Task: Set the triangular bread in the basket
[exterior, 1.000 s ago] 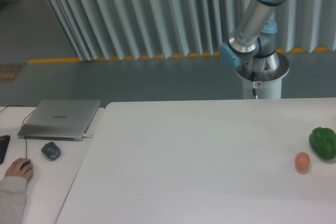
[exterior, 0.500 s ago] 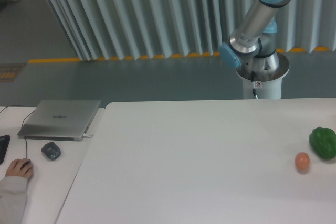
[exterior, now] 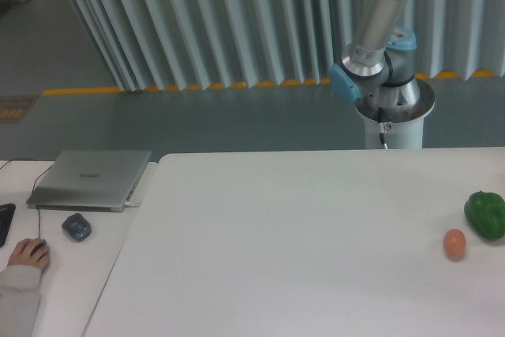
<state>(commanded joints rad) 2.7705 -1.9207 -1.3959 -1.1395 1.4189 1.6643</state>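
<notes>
The triangular bread and the basket are both out of view. Only part of the robot arm (exterior: 379, 21) shows, rising from its white base (exterior: 392, 120) behind the table's far right edge and leaving the frame at the top. The gripper itself is out of frame.
On the white table (exterior: 300, 234) a green pepper (exterior: 485, 214) sits at the right edge with a small brown egg (exterior: 454, 243) beside it. On the left desk lie a closed laptop (exterior: 91, 178), a dark small object (exterior: 76, 226) and a person's hand on a mouse (exterior: 28, 254).
The arm's upper link has swung to a more upright pose, its top end shifting left. Nothing on the table moved.
</notes>
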